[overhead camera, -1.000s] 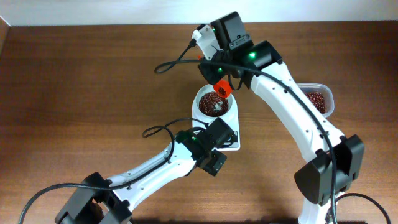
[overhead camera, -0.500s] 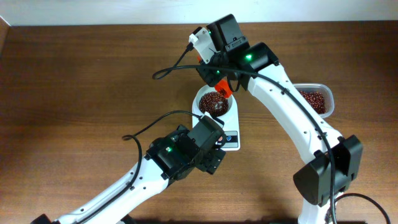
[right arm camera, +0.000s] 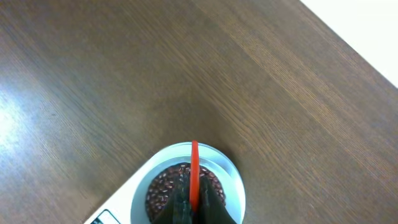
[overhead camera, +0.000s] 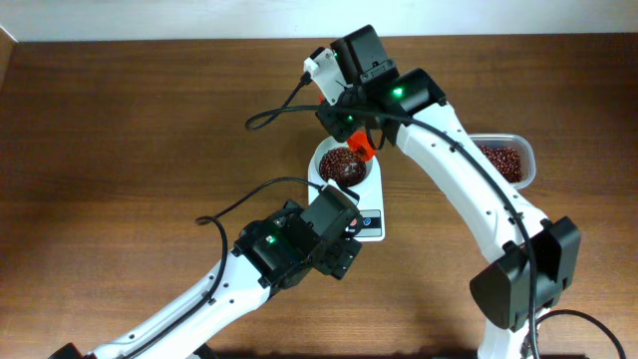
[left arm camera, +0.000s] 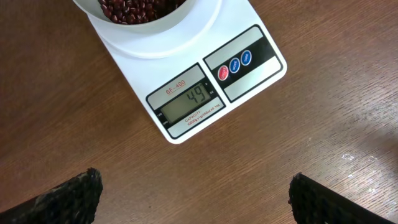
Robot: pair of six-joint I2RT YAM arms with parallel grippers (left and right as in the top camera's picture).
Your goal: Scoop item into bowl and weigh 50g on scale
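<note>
Drawn back from the scale point(left arm camera: 186, 93) over the last second: left claw point(left arm camera: 193, 199), spread wide.
Heaped in one white bowl point(overhead camera: 323, 156) on the scale's far end: dark reddish-brown beans point(overhead camera: 342, 167); display at 49; three round buttons, one red, two blue. Pinched in right claw point(right arm camera: 194, 202) over the bowl: orange scoop point(right arm camera: 194, 163). Bare surface point(overhead camera: 150, 120) at left; one clear tub point(overhead camera: 525, 152) well to the right.

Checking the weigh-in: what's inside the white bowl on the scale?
Dark red beans lie in the bowl. An orange scoop above hides a strip of them; the bowl's floor is buried, unseen.
</note>
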